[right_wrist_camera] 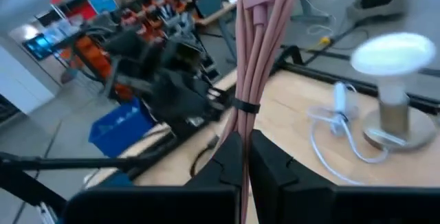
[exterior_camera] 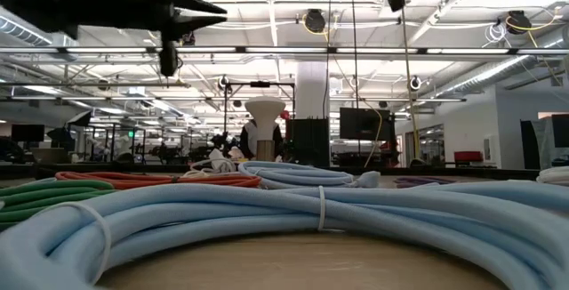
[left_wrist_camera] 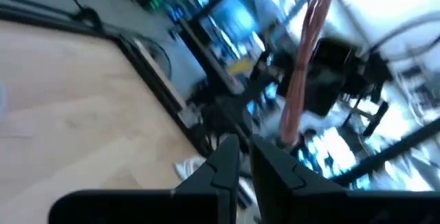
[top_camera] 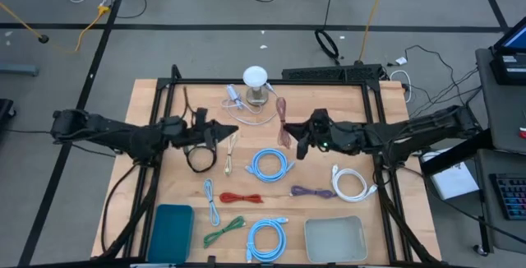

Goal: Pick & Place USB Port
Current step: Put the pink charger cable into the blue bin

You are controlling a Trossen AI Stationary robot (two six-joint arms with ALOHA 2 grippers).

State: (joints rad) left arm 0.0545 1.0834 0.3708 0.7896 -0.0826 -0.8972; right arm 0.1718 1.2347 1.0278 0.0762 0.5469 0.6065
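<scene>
Both arms meet over the table's far middle.
Right gripper [top_camera: 289, 139] clenches the pink cable [right_wrist_camera: 256, 59], lifted clear of the table [top_camera: 148, 136]; left gripper [top_camera: 233, 128] nearly closed, holding nothing.

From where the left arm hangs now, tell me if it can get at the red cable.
Probably yes. The left gripper hangs above the table's middle, and the red cable lies uncovered in front of it. And it holds nothing that it must drop first.
</scene>
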